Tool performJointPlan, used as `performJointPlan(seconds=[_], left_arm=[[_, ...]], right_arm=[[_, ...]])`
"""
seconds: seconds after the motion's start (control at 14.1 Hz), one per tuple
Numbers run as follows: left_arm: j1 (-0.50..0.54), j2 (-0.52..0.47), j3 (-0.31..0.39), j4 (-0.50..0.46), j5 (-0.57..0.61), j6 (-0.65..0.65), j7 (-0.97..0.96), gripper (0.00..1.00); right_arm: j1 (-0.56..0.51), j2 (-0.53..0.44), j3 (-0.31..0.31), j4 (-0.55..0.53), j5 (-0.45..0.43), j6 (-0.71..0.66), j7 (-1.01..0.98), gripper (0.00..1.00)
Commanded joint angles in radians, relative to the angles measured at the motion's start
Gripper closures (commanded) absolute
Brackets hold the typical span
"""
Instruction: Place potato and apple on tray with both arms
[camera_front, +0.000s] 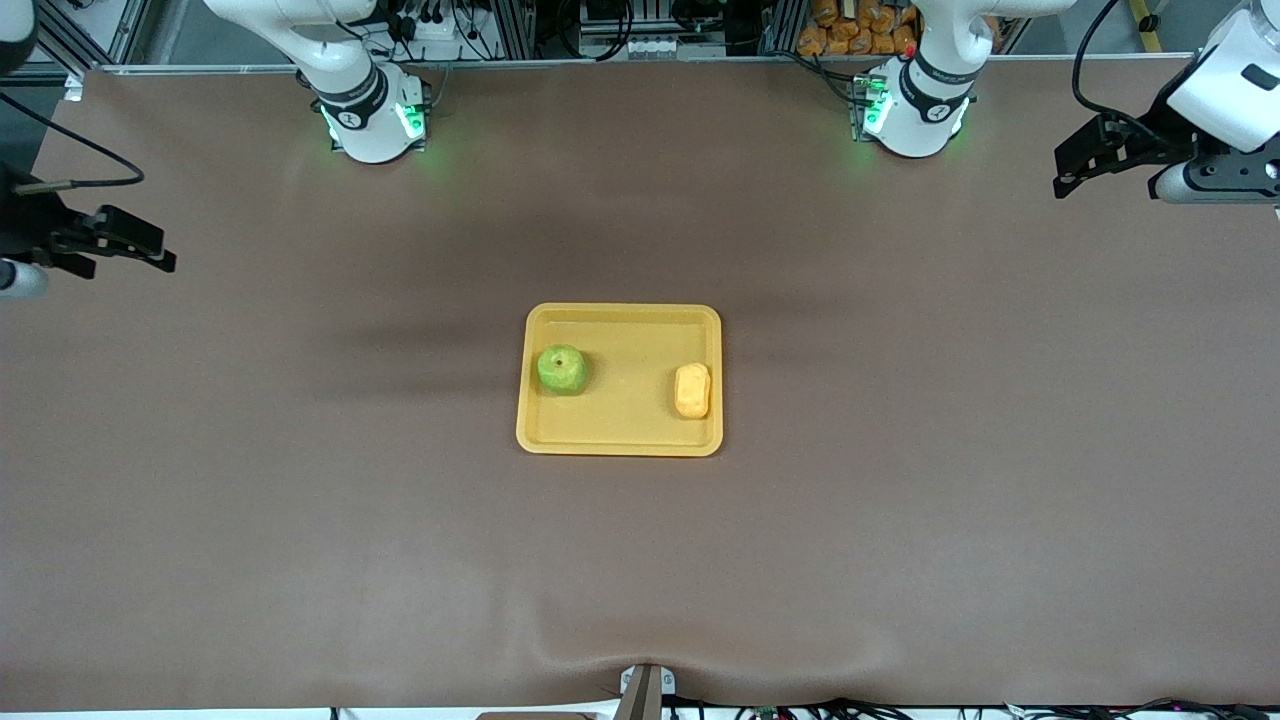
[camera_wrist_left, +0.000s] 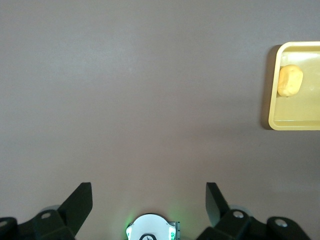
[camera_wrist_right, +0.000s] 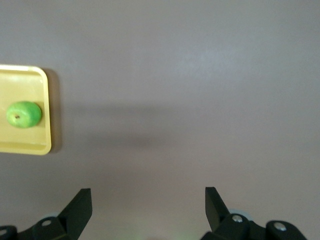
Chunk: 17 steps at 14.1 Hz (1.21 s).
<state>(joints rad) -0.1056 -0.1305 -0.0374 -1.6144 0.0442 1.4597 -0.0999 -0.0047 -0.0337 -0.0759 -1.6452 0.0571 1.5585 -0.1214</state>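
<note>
The table (camera_front: 900, 520) is the biggest thing here, a wide brown-covered surface with both arm bases along one edge. Each arm is drawn up and out toward its own end of the table, which reads as waiting: neither reaches for anything.

At the middle of the table lies the tray (camera_front: 620, 435), flat and well apart from both hands. It sits roughly midway between them, a sensible spot since each arm can reach its own end of it.

The left hand (camera_front: 1075, 170) hovers over bare table at the left arm's end. Its wrist view shows the two fingers (camera_wrist_left: 80, 202) spread wide with nothing between them, and the tray off to one side, well clear. The right hand (camera_front: 140, 250) hovers over bare table at the right arm's end; its fingers (camera_wrist_right: 80, 205) also stand wide apart and empty.

The apple (camera_front: 562, 369) rests on the tray floor at the end toward the right hand, just beside the rim, stem dimple up. The potato (camera_front: 692, 390) lies on the tray at the end toward the left hand, also close to the rim. The two are well apart, each at the end closest to the arm that would serve it, so the arms need not cross.

Judging from this, both items are already placed and the task looks complete.
</note>
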Motion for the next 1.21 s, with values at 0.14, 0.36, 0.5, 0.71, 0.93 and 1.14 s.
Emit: performJointPlan(seconds=[0.14,0.36,0.5,0.71,0.93,1.14], left_arm=[[0.004,-0.014,0.002,0.008,-0.018,-0.012,0.012,0.0],[0.004,-0.006,0.002,0.018,-0.02,-0.015,0.011,0.0],[0.004,-0.004,0.002,0.019,-0.02,-0.015,0.011,0.0],[0.004,0.0,0.004,0.024,-0.018,-0.016,0.009,0.0],[0.004,0.005,0.004,0.025,-0.014,-0.016,0.009,0.0],[0.004,0.009,0.007,0.025,-0.012,-0.015,-0.004,0.0]], right_arm=[[-0.023,-0.014,0.022,0.067,-0.013,-0.018,0.08,0.0],[-0.012,-0.015,0.019,0.073,-0.016,-0.084,0.175,0.0],[-0.009,-0.014,0.022,0.088,-0.016,-0.083,0.189,0.0],[-0.008,-0.014,0.024,0.097,-0.023,-0.074,0.186,0.0],[0.019,-0.012,0.03,0.113,-0.048,-0.083,0.19,0.0],[0.019,-0.012,0.03,0.11,-0.046,-0.084,0.19,0.0]])
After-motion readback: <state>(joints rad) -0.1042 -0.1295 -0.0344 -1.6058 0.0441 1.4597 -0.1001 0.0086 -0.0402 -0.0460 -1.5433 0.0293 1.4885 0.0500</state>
